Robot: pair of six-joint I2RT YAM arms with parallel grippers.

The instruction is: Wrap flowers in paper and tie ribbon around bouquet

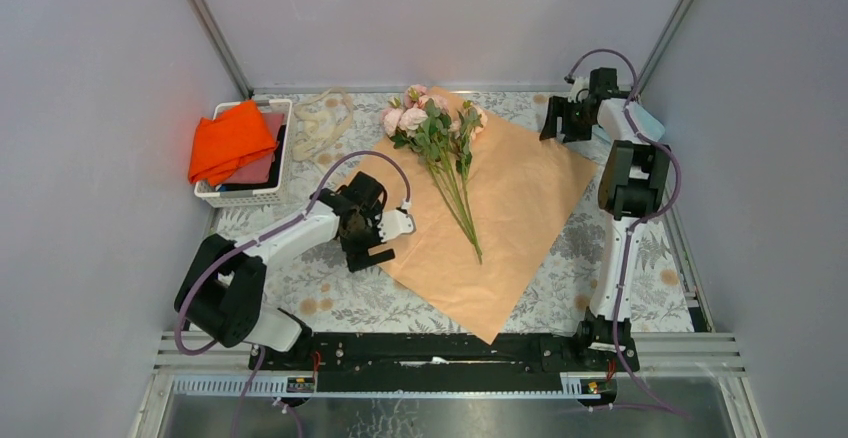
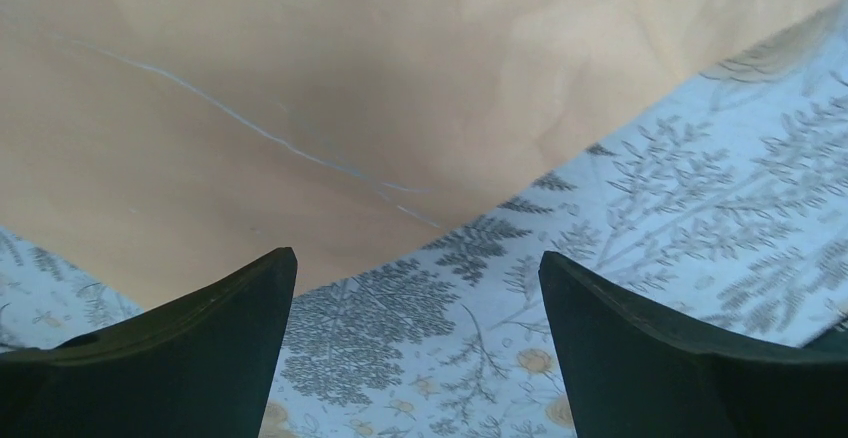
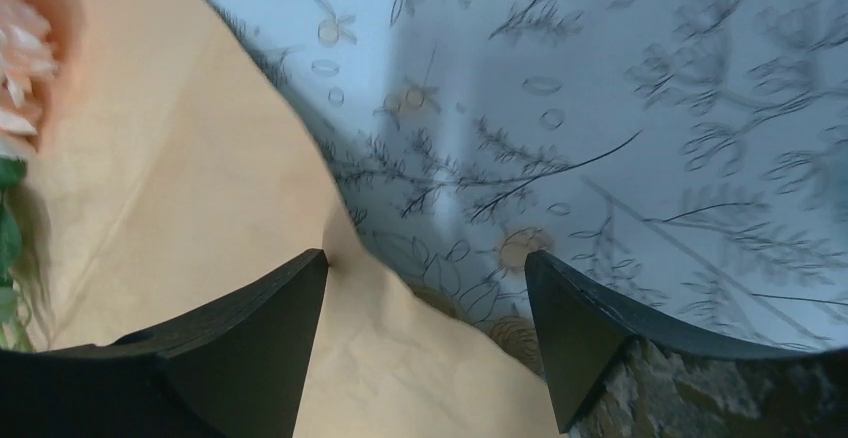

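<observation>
Black wedge-shaped fingers (image 2: 180, 358) flank smooth, creased peach paper (image 2: 300, 108).

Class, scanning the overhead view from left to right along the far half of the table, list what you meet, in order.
First the orange cloth, ribbon, flowers, right gripper. The paper spreads under the flowers, so it is left out.

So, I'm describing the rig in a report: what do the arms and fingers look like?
Both the left arm and right arm have white tubular links with chunky black joint housings, and a mauve cable runs along each. The fingers are matte black, wedge-shaped, tapering to points.
</observation>
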